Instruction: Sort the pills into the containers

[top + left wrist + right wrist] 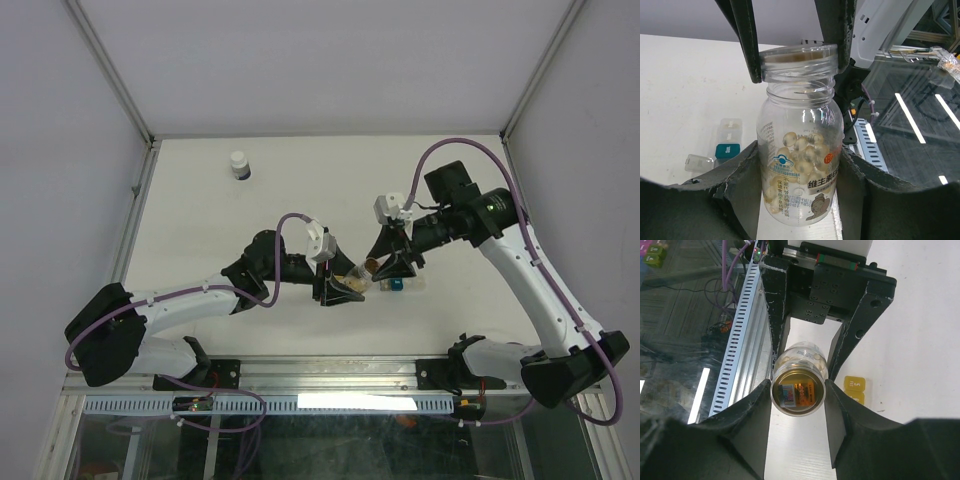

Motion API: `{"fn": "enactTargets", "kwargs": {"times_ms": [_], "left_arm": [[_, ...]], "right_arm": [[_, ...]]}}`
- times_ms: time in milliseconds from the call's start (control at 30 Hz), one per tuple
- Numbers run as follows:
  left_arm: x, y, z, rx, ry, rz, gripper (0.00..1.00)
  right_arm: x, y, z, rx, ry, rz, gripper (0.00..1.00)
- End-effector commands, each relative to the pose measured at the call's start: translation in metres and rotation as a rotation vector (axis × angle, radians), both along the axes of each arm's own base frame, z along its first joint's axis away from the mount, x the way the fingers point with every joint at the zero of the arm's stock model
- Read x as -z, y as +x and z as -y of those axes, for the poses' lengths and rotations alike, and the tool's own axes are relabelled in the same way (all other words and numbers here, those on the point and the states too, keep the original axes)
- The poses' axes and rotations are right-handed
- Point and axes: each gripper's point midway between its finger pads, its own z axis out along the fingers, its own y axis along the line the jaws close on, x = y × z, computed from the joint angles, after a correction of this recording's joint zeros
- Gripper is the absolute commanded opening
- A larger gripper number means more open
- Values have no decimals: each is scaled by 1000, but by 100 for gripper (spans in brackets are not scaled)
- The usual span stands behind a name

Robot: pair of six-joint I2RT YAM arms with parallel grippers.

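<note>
My left gripper [799,167] is shut on the body of a clear bottle [800,150] holding several pale yellow softgel pills [802,150]. My right gripper [799,392] is shut on the bottle's clear cap [799,391]. The cap sits at the top of the neck with the threads showing below it in the left wrist view [799,57]. In the top view both grippers meet at the bottle [353,282]. The teal container [727,150], joined to a clear section [730,129], lies on the table right of the bottle. The yellow container [855,384] lies left of the bottle.
A white bottle with a dark band [239,164] stands far back left. A small clear compartment [698,161] lies beside the teal one. The table's metal front rail [330,372] and a slotted cable duct [740,340] run close to the bottle.
</note>
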Motion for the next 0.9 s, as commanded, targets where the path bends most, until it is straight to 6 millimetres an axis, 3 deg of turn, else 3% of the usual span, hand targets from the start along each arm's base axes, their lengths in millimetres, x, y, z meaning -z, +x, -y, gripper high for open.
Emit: {"fn": "enactTargets", "kwargs": {"times_ms": [0,533,700,867], "left_arm": [[-34,-6,0,39,-98,61,0],[-50,-4,-2,37,-159,69,0],[-71,29,-7,-182,-225,102,0],[-85,70,-19,-436,-270,130,0]], "right_arm": [[-4,-5,-5,-33,36,-15,37],[24,-11,-7,-38,-47,-44,38],[35,5,-14,108,-81,-141,38],[59,25,-16,296,-167,-285,36]]}}
